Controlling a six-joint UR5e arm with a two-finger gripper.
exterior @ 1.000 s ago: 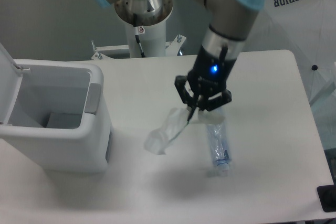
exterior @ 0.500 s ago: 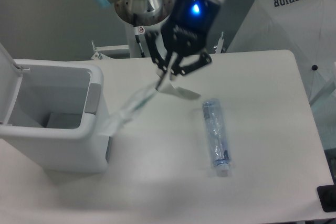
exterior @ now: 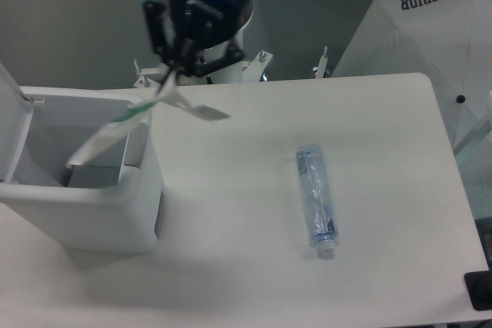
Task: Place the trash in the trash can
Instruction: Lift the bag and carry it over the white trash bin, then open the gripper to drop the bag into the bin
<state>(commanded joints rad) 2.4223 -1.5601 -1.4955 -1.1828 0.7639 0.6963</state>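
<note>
Above bin [exterior: 84, 213]: claw [exterior: 174, 73] w/ wrapper [exterior: 123, 120]

A white umbrella [exterior: 430, 28] stands beside the table [exterior: 384, 151].

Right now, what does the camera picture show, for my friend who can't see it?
A robot gripper holds a white wrapper dangling over an open white trash can. A crushed clear bottle lies on the white table.
</note>
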